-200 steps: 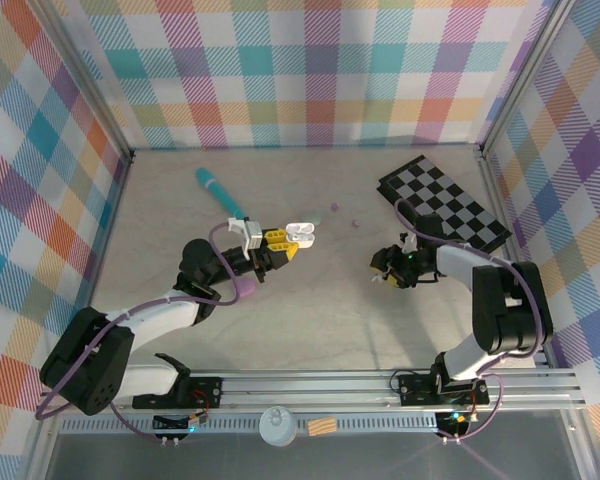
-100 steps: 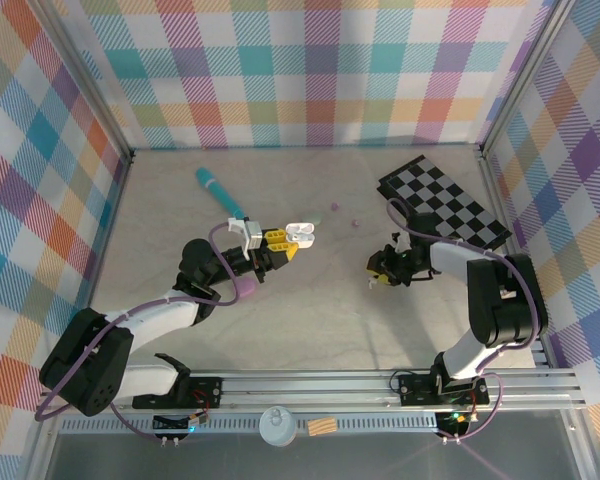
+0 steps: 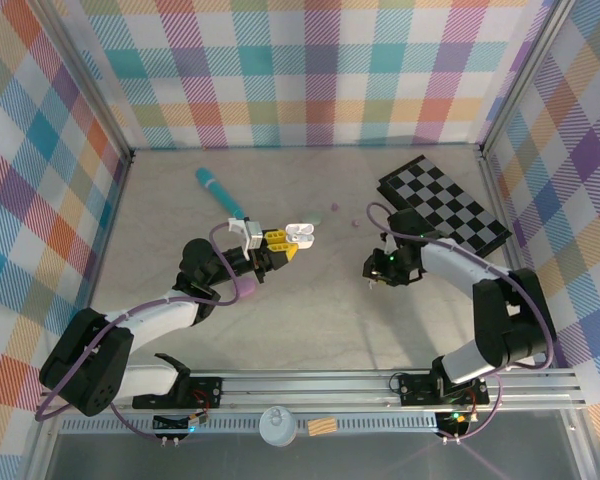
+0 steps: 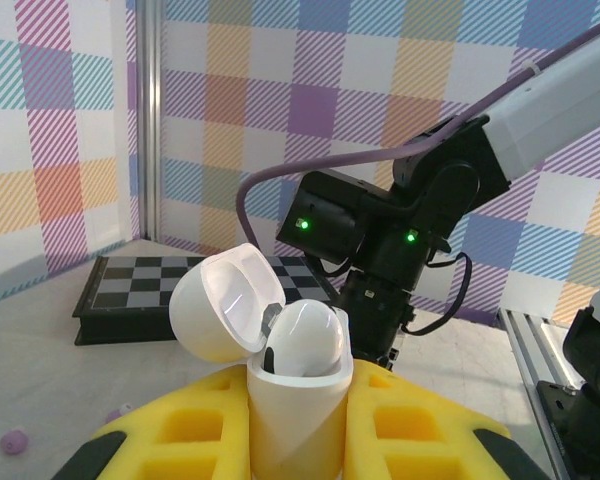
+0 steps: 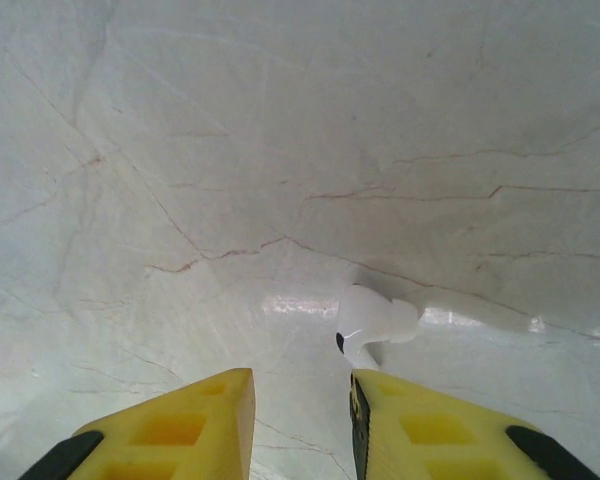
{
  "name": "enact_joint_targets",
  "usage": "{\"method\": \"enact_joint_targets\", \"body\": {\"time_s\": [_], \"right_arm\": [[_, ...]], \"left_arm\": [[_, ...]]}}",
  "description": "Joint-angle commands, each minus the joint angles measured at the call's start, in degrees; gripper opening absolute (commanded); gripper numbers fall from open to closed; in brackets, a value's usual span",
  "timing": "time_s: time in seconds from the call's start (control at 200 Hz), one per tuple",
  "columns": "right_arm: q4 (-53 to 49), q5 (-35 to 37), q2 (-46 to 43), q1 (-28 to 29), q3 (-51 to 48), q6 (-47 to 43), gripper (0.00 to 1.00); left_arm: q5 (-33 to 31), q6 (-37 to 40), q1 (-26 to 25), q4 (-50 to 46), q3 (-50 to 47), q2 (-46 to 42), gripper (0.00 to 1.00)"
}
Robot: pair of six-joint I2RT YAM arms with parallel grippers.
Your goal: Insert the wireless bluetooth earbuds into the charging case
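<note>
Fetching a white earbud (image 5: 373, 322) off the desk (image 5: 180, 150), well right of the charging case (image 4: 295, 400). Gripping that case in the left pincer (image 4: 298, 450); right pincer (image 5: 300, 385) released, empty. Next: straddle, pinch, carry to the case.

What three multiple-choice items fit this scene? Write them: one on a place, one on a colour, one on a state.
1. The chessboard lies on the table at its: A far left; B far right; C near middle.
2. The charging case in the left gripper is: A purple; B teal; C white.
3. Its lid is: A open; B shut; C removed.
Key: 1 B, it sits far right in the top view; 2 C, its shell is white; 3 A, the lid tilts back, baring a white earbud.
</note>
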Motion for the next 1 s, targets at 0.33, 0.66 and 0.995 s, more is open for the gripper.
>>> {"method": "enact_joint_targets", "body": {"time_s": [0.33, 0.66, 0.995], "right_arm": [[-3.6, 5.3, 9.3, 2.1, 5.8, -1.2, 0.25], [-4.0, 7.6, 11.2, 2.1, 7.5, -2.0, 0.25], [-7.2, 7.7, 12.5, -0.4, 11.3, -2.8, 0.31]], "left_arm": [[0.2, 1.9, 1.1, -0.5, -1.5, -3.7, 0.13], [0.5, 2.2, 1.3, -1.5, -1.2, -4.2, 0.13], [0.1, 3.0, 1.4, -3.7, -1.6, -6.4, 0.13]]}}
